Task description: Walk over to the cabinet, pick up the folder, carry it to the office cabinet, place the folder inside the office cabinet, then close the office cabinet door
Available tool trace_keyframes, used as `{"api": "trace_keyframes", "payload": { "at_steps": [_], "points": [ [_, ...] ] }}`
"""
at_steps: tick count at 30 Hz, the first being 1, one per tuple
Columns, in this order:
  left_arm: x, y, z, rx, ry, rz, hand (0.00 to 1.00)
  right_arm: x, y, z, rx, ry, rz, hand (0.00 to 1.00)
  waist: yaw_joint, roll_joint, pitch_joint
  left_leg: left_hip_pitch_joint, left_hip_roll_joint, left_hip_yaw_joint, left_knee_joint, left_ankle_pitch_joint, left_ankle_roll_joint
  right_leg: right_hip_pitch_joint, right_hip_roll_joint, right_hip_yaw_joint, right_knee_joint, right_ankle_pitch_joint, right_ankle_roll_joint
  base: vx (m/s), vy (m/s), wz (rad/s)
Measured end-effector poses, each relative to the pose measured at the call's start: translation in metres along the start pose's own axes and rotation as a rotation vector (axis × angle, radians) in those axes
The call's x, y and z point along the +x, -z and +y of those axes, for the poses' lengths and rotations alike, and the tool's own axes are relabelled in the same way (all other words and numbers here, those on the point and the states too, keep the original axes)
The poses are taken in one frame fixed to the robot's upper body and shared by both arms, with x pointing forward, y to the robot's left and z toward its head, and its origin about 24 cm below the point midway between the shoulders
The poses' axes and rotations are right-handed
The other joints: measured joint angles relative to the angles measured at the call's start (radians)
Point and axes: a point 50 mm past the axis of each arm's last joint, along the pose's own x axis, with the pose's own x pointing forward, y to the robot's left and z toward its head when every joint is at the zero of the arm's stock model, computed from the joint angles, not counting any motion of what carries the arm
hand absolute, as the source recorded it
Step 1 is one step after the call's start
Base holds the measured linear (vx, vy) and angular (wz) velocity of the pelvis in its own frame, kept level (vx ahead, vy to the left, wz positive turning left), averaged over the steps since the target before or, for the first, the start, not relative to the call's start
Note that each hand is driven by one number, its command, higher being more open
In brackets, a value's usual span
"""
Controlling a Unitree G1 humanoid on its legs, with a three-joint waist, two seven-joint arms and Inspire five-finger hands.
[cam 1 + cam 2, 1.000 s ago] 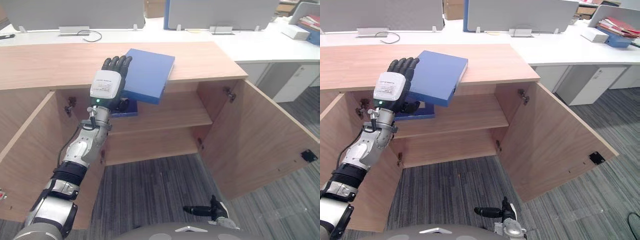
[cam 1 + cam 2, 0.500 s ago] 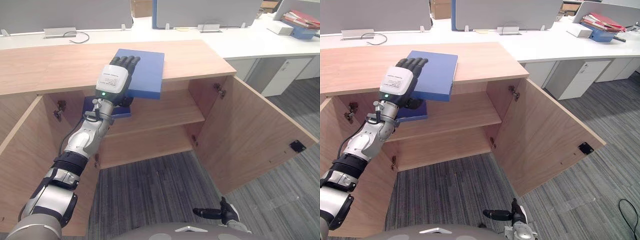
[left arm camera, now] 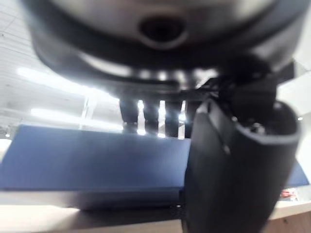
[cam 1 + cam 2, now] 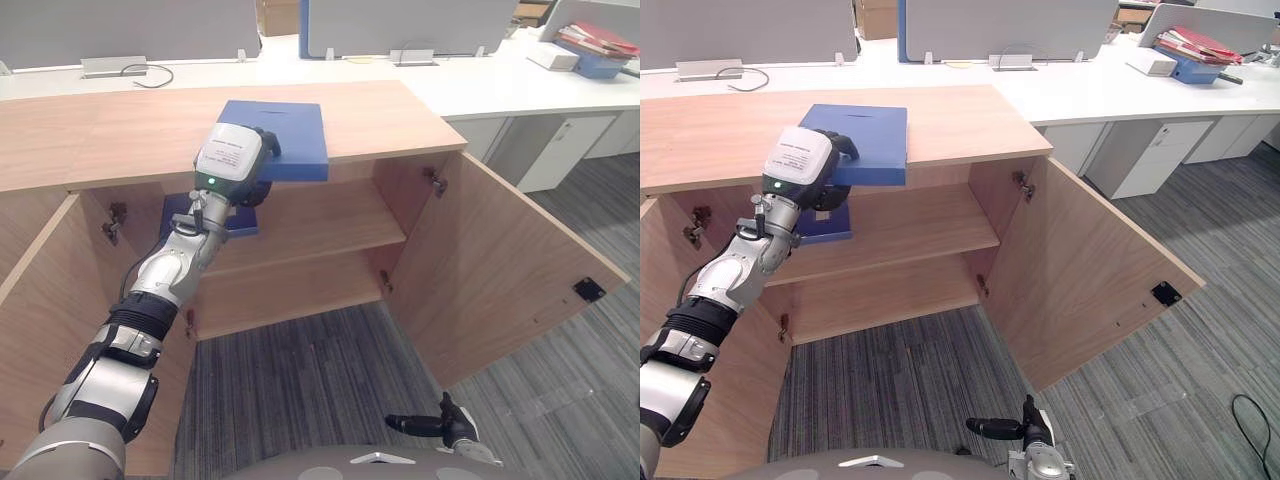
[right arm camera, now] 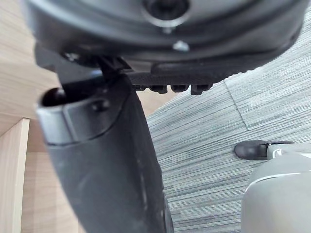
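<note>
A blue folder (image 4: 285,135) lies on the wooden cabinet's top (image 4: 100,130), its near edge jutting a little past the front. My left hand (image 4: 232,160) is shut on that near edge, fingers curled over the cover and thumb (image 3: 233,165) under it, with the folder (image 3: 87,160) running across the left wrist view. A second blue folder (image 4: 238,218) rests on the upper shelf (image 4: 320,225), just below the hand. My right hand (image 5: 107,160) hangs low over the carpet with relaxed fingers, holding nothing.
Both cabinet doors stand open: the right door (image 4: 510,270) swings out towards me, the left door (image 4: 40,330) is at the near left. White desks (image 4: 480,80) with grey screens run behind the cabinet. Grey carpet (image 4: 320,370) covers the floor in front.
The camera has shifted. The left hand's fingers, straight on the cover before, have curled over the folder's edge. The folder, tilted and hanging off the front earlier, now sits flatter on the top.
</note>
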Motion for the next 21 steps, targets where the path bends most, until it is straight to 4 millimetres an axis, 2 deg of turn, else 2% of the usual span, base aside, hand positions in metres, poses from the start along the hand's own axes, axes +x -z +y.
{"api": "trace_keyframes", "payload": {
  "at_steps": [4,7,9,12,14,16,18,21],
  "points": [
    [0.000,-0.005,0.002,-0.033,-0.025,0.012,0.00,0.000,0.000,0.000,-0.002,-0.001,0.000,1.00,0.001,-0.001,0.000,0.000,-0.001,-0.012,0.000,0.001,0.001,0.009,-0.001,-0.011,-0.003,0.000,-0.001,0.00,0.000,0.09],
    [-0.012,-0.016,0.012,-0.161,-0.138,0.098,0.00,0.000,-0.001,0.003,0.005,-0.005,-0.002,1.00,0.004,-0.002,0.000,0.000,0.001,-0.017,0.000,0.000,0.001,0.010,0.000,-0.012,-0.001,-0.002,-0.002,0.00,-0.005,0.03],
    [-0.022,-0.030,0.029,-0.338,-0.280,0.184,0.00,0.000,-0.003,0.008,0.033,0.005,-0.011,1.00,0.013,-0.002,0.000,0.000,0.002,-0.017,0.000,-0.003,-0.002,0.009,0.000,-0.010,0.001,-0.002,-0.002,0.00,0.000,0.00],
    [-0.032,-0.047,0.053,-0.481,-0.449,0.216,0.00,-0.001,-0.013,0.014,0.125,0.012,-0.051,1.00,0.029,-0.001,0.000,0.000,0.003,-0.017,0.000,-0.005,-0.003,0.001,0.000,-0.002,0.024,-0.013,0.004,-0.02,-0.013,-0.01],
    [-0.040,-0.055,0.069,-0.560,-0.536,0.196,0.00,-0.001,-0.027,0.015,0.220,0.021,-0.098,1.00,0.038,-0.001,0.000,0.001,0.003,-0.017,0.000,-0.006,-0.003,-0.004,-0.001,0.002,0.044,-0.021,0.005,-0.04,-0.016,-0.01],
    [-0.046,-0.062,0.083,-0.667,-0.617,0.168,0.00,0.004,-0.052,0.020,0.314,0.054,-0.152,1.00,0.052,-0.001,0.000,0.003,0.004,-0.017,-0.001,-0.006,-0.004,-0.006,-0.002,0.004,0.051,-0.023,0.006,-0.07,-0.021,-0.01],
    [-0.055,-0.065,0.096,-0.780,-0.698,0.136,0.00,0.007,-0.085,0.029,0.360,0.077,-0.229,1.00,0.064,0.001,0.001,0.002,0.002,-0.022,-0.002,-0.006,-0.004,-0.007,-0.001,-0.001,0.059,-0.025,0.008,-0.08,-0.026,0.06],
    [-0.068,-0.060,0.113,-0.927,-0.814,0.124,0.00,-0.005,-0.129,0.033,0.384,0.055,-0.412,1.00,0.085,0.016,-0.002,0.004,0.003,-0.028,-0.001,0.001,0.004,-0.008,-0.001,-0.006,0.071,-0.029,0.010,-0.04,-0.022,0.07]
  ]
}}
